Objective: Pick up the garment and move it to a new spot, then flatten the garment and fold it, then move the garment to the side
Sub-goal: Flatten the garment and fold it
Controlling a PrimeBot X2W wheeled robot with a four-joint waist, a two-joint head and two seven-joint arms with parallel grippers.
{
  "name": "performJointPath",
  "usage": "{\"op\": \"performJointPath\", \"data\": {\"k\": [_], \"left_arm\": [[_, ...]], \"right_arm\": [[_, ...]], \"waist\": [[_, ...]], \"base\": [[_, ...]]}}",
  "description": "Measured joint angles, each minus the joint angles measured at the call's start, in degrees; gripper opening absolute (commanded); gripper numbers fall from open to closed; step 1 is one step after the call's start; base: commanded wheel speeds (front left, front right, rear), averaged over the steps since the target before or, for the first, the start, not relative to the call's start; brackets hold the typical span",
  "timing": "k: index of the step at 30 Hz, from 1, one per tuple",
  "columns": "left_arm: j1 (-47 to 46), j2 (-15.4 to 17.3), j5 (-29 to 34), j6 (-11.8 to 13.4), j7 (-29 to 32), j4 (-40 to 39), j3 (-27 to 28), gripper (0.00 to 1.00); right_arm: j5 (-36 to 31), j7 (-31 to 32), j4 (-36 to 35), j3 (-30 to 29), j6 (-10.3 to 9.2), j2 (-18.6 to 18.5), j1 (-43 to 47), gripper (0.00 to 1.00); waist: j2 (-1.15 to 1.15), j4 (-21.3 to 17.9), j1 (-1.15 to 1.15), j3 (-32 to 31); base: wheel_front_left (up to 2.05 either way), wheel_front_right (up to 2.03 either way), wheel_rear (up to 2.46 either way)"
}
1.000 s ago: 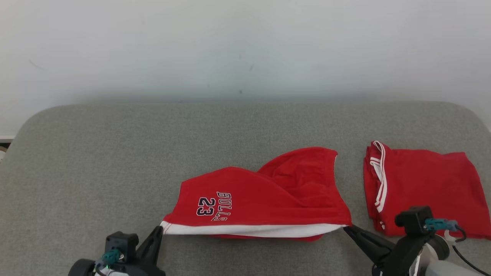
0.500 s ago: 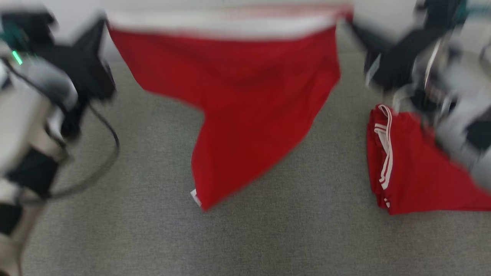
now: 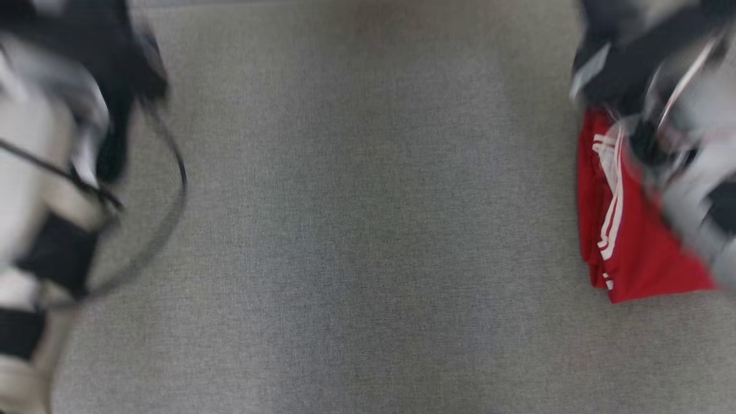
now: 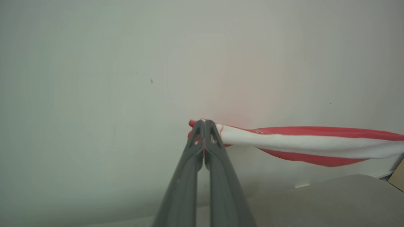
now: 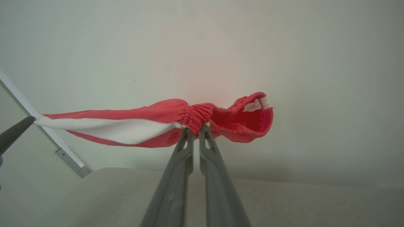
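The garment is a pair of red shorts with a white side stripe, stretched in the air between my two grippers in front of a pale wall. In the left wrist view my left gripper (image 4: 204,123) is shut on one end of the stripe, and the garment (image 4: 300,142) runs off to the right. The right wrist view has my right gripper (image 5: 195,128) shut on the bunched red fabric at the garment's (image 5: 120,126) other end. A loose red flap (image 5: 249,118) hangs past it. The left gripper's dark fingertip (image 5: 15,132) holds the far end.
The grey padded surface (image 3: 368,230) lies below, blurred in the head view. A second red garment (image 3: 627,253) with white stripes lies folded at its right. My left arm (image 3: 52,144) and right arm (image 3: 661,86) stand blurred at the sides.
Both grippers have lifted the garment off the grey surface and raised it out of the top of the head view. The head camera has tilted down too.
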Motion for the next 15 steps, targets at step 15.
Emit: {"op": "performJointPath", "data": {"k": [15], "left_arm": [[24.62,-2.91,0.04,0.47,-4.33,7.25,-5.28,0.0]], "right_arm": [[0.54,-1.14,-2.69,7.87,0.92,-2.99,27.03,0.0]], "waist": [[-0.02,0.07,-0.05,-6.51]], "base": [[0.0,0.0,0.0]]}}
